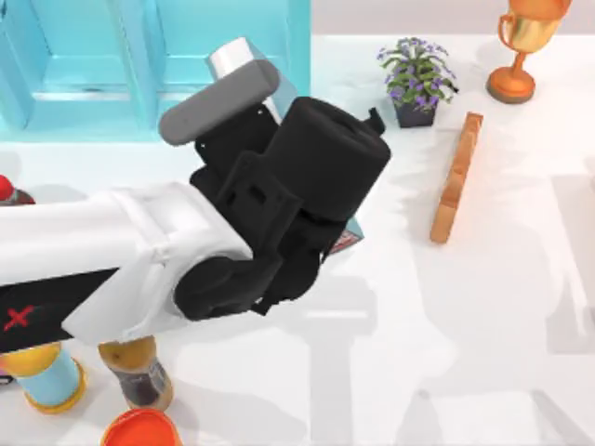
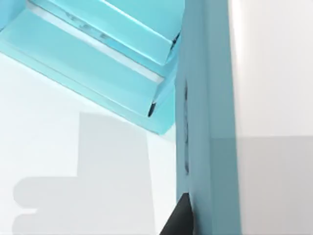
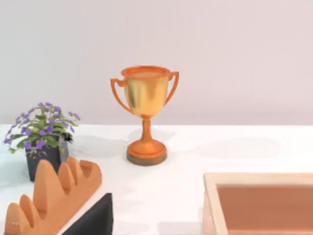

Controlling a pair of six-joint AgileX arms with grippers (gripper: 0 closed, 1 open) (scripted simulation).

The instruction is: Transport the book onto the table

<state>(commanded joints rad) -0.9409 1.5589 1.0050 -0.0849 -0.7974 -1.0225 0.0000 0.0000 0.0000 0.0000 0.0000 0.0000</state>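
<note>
White table [image 1: 483, 307]; turquoise shelf unit [image 1: 93, 56]; orange-gold trophy [image 3: 145, 112]; purple-flowered plant, dark pot [image 1: 416, 79]; orange-brown wooden bar [image 1: 456, 177].

**Item 1.** Large hardcover book with a plain teal-blue cover [image 1: 350, 230]. From above, one corner is visible, carrying a small red-and-white patch. It lies just left of centre, near the turquoise shelf at the far left. Another end shows beyond the gripper; only the middle is covered by the left arm. In the left wrist view the book [image 2: 205, 98] appears close up as a long, smooth teal slab. Whether it rests on the surface cannot be told.

**Item 2.** Broad, flat, plain white table [image 1: 483, 325], level and lightly shadowed. It spreads across the near and right areas [image 3: 195, 147].
</note>
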